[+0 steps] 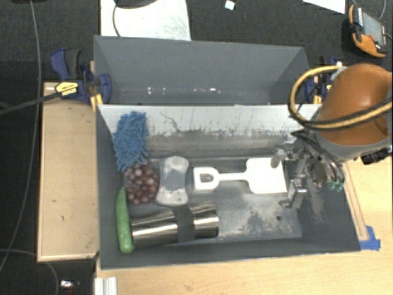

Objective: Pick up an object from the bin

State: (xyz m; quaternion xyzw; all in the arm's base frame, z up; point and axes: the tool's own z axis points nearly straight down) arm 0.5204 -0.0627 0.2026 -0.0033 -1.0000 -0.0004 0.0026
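My gripper (293, 189) hangs at the right side of the bin, just right of the blade of a white toy shovel (245, 177) that lies flat across the bin's middle with its handle pointing left. Its fingers point down toward the bin floor and stand slightly apart, with nothing between them. Left of the shovel's handle lies a pale grey-white lump (172, 180). A steel cup with a black band (175, 225) lies on its side along the front.
At the left a blue shaggy cloth (130, 140) lies against the back wall, a bunch of dark purple grapes (142, 184) sits below it, and a green cucumber (124, 220) lies along the left wall. The arm's orange cover overhangs the bin's right rim.
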